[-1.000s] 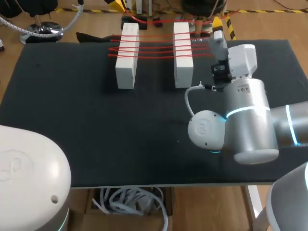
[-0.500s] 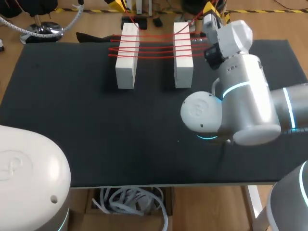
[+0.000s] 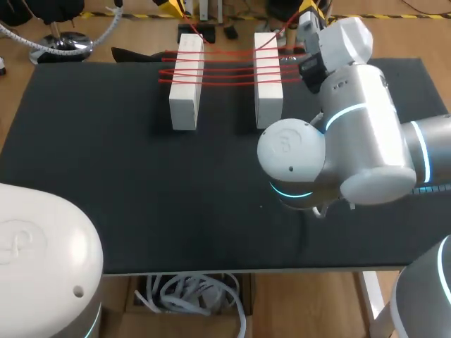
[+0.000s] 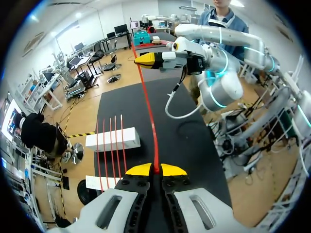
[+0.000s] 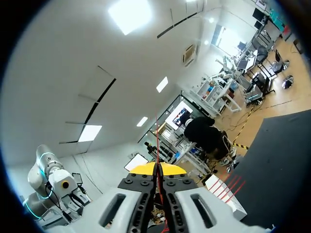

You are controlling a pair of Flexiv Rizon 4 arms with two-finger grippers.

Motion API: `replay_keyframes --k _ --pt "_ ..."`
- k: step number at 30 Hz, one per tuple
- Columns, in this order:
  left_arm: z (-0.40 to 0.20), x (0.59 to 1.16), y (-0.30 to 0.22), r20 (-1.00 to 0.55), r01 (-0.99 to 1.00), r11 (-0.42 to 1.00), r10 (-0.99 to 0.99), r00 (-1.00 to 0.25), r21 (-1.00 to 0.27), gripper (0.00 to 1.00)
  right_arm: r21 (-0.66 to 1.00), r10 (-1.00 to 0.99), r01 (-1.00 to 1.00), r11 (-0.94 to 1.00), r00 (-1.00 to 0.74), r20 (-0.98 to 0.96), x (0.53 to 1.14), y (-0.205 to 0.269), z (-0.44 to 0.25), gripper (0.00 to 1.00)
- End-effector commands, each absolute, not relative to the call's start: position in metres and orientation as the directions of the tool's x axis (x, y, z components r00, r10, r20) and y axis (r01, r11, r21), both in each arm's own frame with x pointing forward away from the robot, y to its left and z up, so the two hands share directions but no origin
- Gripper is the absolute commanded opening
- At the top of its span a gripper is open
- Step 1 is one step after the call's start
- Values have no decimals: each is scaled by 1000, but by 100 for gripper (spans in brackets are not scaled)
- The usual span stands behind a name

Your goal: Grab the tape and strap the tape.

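Since a second ago the right arm has swung from beside the right block toward the table's far edge, and its rounded elbow has shifted leftward over the black table.

Nearest in the head view, a white housing of the left arm fills the near left corner, cut off by the edge; the rest of that arm, save its fingertips at the top edge, cannot be seen there. The right arm comes in from the right, bent at the elbow, its forearm pointing away to the far edge.

Two white blocks lie lengthwise on the far half of the table, the left block well apart from the right one, with several strands of red tape stretched across both.

At the far edge, the left gripper and the right gripper are partly cut off, and their fingers are hard to make out from above.

The wrist views settle it. The left gripper has its yellow tips pressed together on the tape, which runs taut from there to the right gripper. The right gripper is likewise clamped on the thin tape, its fingers pointing up and away from the table.
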State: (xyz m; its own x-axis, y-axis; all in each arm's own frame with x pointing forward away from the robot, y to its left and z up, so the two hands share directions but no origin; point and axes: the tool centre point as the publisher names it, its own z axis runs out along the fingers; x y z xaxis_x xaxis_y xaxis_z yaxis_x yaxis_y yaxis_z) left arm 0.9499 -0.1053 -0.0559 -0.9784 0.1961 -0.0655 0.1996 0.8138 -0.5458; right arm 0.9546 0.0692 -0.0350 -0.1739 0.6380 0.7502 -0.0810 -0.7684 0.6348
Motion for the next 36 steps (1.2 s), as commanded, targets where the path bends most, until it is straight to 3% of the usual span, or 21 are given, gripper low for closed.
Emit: replay_keyframes --k 1,4,6,14,30,36 --pt "-55 950 -105 -64 199 816 196 -978 -542 0 636 640 -80 -768 -161 752 953 71 -32 0" --pt "-55 950 -105 -64 199 816 196 -978 -542 0 878 873 -52 -476 -152 464 957 81 -36 0" --pt "-55 950 -105 -64 199 816 196 -978 -542 0 942 940 -55 -332 -101 326 956 82 -35 0" --pt "-55 950 -105 -64 199 816 196 -978 -542 0 978 980 -55 200 9 -200 948 75 -24 0" --pt "-55 950 -105 -64 199 816 196 -978 -542 0 978 980 -55 200 9 -200 948 75 -24 0" --pt "-55 950 -105 -64 199 816 196 -978 -542 0 872 875 -116 476 -33 -482 953 85 -14 0"
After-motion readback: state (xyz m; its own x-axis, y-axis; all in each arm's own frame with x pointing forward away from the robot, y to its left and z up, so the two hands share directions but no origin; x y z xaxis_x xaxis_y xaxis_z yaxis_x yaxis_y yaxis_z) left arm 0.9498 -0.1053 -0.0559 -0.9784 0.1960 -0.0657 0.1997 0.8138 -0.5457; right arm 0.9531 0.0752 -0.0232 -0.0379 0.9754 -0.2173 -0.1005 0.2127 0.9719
